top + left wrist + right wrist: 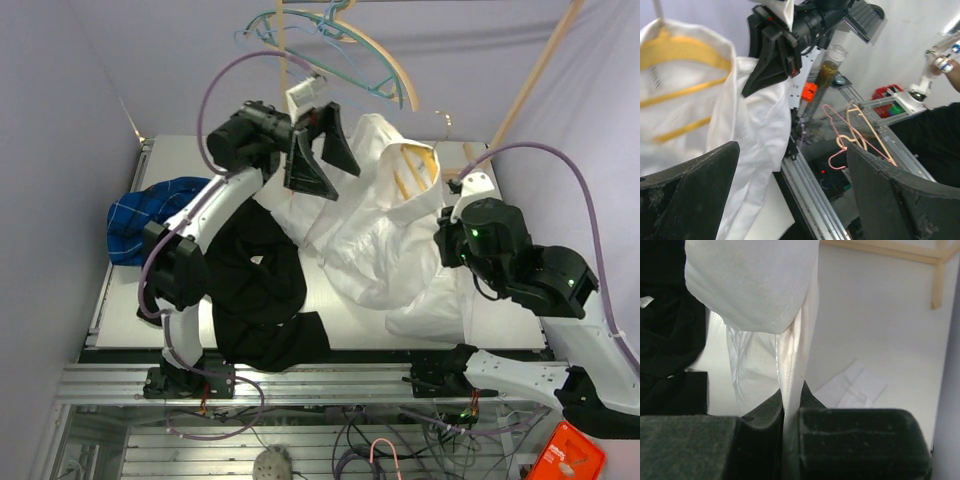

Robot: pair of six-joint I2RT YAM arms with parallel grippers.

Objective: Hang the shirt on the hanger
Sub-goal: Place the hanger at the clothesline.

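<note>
The left gripper (323, 158) is spread wide, holding nothing. The right gripper (790, 412) pinches the shirt (365, 235); the hanger (685, 51) sits inside it.

Left arm raised high, elbow bent; left gripper (792, 150) jaws spread wide, nothing between them. Right arm raised; right gripper (789, 412) pinched closed on shirt (755, 285) fabric.
</note>
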